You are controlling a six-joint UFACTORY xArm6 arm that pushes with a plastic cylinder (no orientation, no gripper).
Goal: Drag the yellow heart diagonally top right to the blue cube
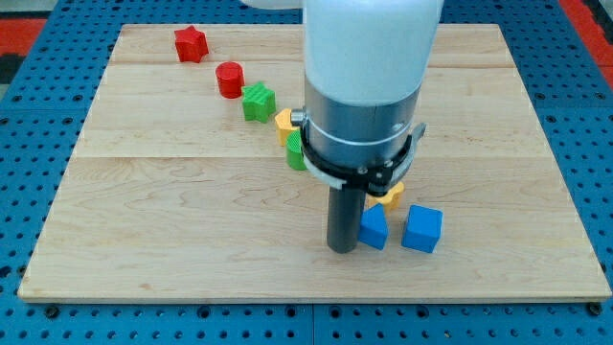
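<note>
Right beside my tip, blue block

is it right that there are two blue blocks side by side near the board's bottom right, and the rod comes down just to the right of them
Not quite. The camera view shows the two blue blocks side by side near the board's bottom right, but the rod comes down just to their left: my tip sits against the left side of the nearer blue block.

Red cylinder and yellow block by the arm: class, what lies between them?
A green star-shaped block sits between the red cylinder and yellow block, seen in the camera view.
</note>
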